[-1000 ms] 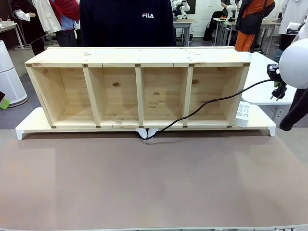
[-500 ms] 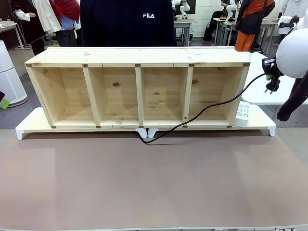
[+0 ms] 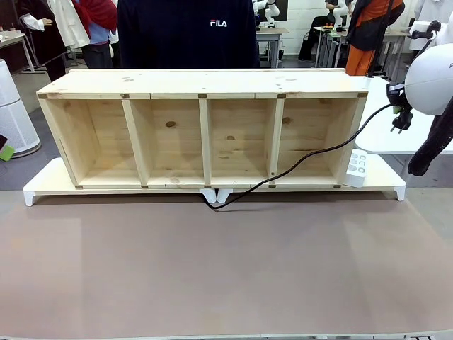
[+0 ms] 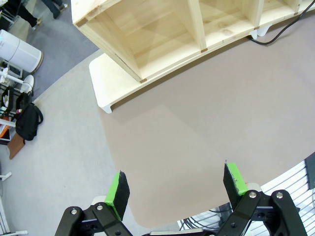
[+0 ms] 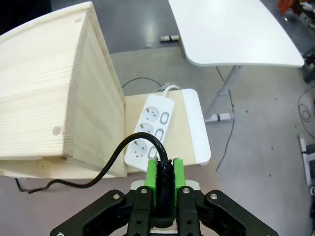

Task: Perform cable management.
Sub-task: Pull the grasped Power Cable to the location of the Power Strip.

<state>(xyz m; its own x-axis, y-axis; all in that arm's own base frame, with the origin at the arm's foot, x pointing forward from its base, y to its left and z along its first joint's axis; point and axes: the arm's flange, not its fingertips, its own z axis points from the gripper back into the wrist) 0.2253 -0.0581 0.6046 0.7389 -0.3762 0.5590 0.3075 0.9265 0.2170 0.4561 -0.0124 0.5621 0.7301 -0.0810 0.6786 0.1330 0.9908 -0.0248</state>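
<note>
Right hand (image 5: 165, 173) clenched on cable (image 5: 112, 160) plug (above white power strip (image 5: 158, 118)); left hand (image 4: 176, 189) released over counter (image 4: 197, 128).

I am reading one piece of print on my feed: the white word "FILA" (image 3: 218, 23) is showing on the chest of the dark navy sweatshirt (image 3: 170, 42) of the person (image 3: 141, 32) standing across the brown bench (image 3: 226, 269). Nothing else is coming through legibly.

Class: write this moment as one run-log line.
left gripper: open over table | right gripper: shut on plug, raised near power strip | cable: droops past shelf front to table
</note>
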